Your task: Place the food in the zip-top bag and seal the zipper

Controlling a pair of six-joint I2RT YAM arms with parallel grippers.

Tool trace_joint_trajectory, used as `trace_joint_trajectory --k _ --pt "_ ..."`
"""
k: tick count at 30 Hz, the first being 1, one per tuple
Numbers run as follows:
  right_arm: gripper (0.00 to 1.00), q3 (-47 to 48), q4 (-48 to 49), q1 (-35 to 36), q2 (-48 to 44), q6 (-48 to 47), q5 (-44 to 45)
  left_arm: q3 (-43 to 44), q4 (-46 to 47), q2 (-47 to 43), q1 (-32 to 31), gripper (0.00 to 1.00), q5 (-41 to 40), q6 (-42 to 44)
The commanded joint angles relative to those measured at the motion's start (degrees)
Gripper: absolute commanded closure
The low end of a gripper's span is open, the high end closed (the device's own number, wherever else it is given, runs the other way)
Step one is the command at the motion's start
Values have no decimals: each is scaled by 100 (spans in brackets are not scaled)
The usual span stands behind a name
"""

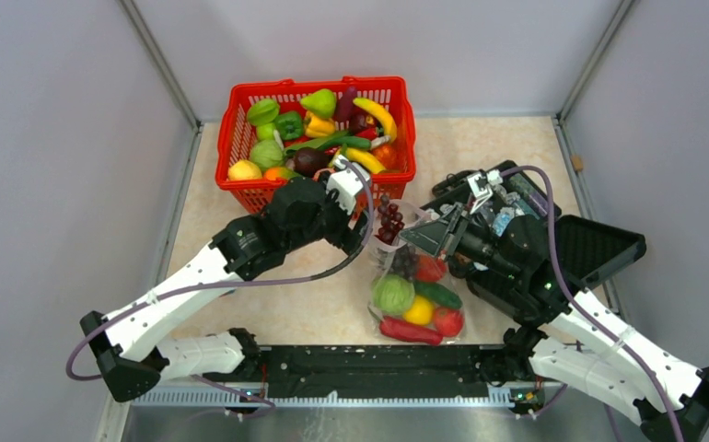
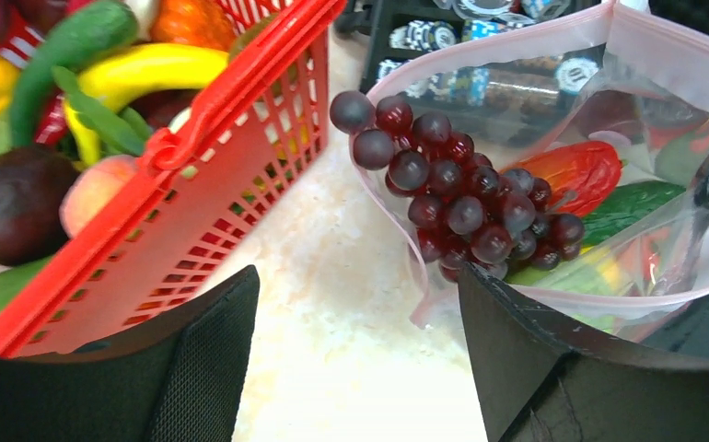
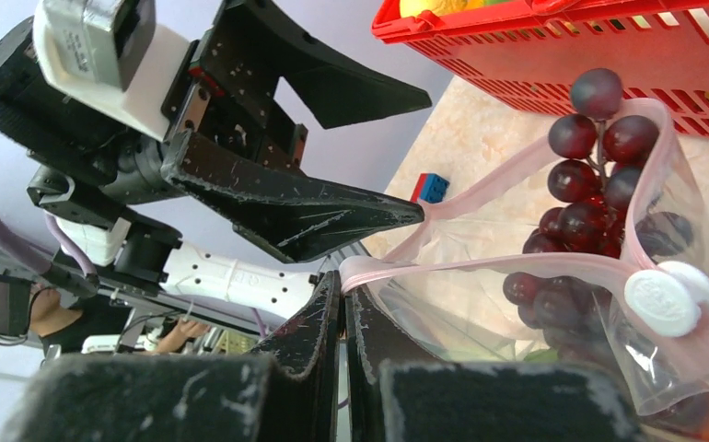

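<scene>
Grapes, a purple bunch of glossy plastic beads (image 2: 466, 198), lie across the mouth of the crinkly transparent zip-top bag (image 2: 701, 230). The top berries poke out over the rim towards the far left, and the rest lies inside. The bag lies flat on the pale marbled table (image 2: 351, 304), near and right of the red lattice plastic basket (image 2: 194, 193).

The right gripper (image 3: 340, 285) is pinched tight on the thin pinkish zipper strip (image 3: 480, 267). It lifts that edge so that the limp film stands up as an opening; without this hold the mouth would probably collapse. A white round plastic piece (image 3: 664, 296) sits on the strip and is probably its slider.

The left gripper (image 2: 360, 368) hovers just beside the mouth with its jaws wide apart and nothing between them, pointing at the bunch.

Deeper in the bag, towards the near edge, lie:
- a ridged green cabbage (image 1: 392, 295)
- a smooth yellow lemon (image 1: 419, 310)
- a dark green cucumber (image 1: 437, 294)
- a round red tomato (image 1: 448, 320)
- a long red chili (image 1: 409, 331)

All are hard and slick, so they would slide easily against the film. Filling looks nearly done, but the zipper is wide open and cannot close while the bunch overhangs the rim. An open black hinged case (image 1: 599, 244) sits to the right.
</scene>
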Motion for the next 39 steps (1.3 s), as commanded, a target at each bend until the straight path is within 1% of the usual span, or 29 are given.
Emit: trace_joint_trajectory --k 1,4,8,10,11,14,16,17,19,21,23,26,28,29,30,31,32,35,39 --pt "100 212 457 59 -50 -89 -68 -110 631 41 274 21 993 -598" --pt "100 194 413 64 -58 -103 -77 -78 798 201 543 22 1456 -874" --pt "100 192 362 59 -84 -144 -141 -78 916 464 1084 25 2202 -1236" --pt "100 198 330 58 -76 -187 -160 -133 1083 532 1256 26 2660 -1338" --pt "100 202 312 64 -72 -198 -161 -99 1013 601 1300 27 2792 -1351" --pt "100 216 260 64 -83 -237 -143 240 333 977 1318 32 3009 -1125" --pt "100 228 226 59 -76 -254 -126 416 -174 1146 1320 38 3170 -978" --pt "100 229 215 59 -80 -256 -119 426 -273 1190 1320 41 3251 -898" --pt "100 229 196 59 -69 -267 -93 417 -427 1224 1320 45 3152 -874" --pt "100 229 194 59 -76 -273 -67 381 -467 1214 1320 52 3098 -845" --pt "100 229 202 59 -67 -270 -56 372 -470 1173 1320 53 3118 -827" --pt "100 238 201 59 -45 -266 -47 384 -455 1104 1320 60 3274 -730" --pt "100 238 190 59 -34 -257 -25 404 -478 1064 1320 60 3316 -681" --pt "100 238 186 58 -26 -257 -22 423 -491 1048 1320 57 3336 -667" --pt "100 238 190 59 -18 -257 -20 437 -513 1034 1320 46 3397 -639" --pt "100 238 189 61 -14 -255 -20 451 -545 1008 1316 39 3484 -596" --pt "100 238 186 57 -16 -244 -20 448 -565 972 1320 38 3527 -567" --pt "100 227 207 59 -14 -223 -22 447 -600 853 1320 37 3396 -528" --pt "100 229 213 59 -15 -216 -31 490 -831 838 1320 49 3291 -371"
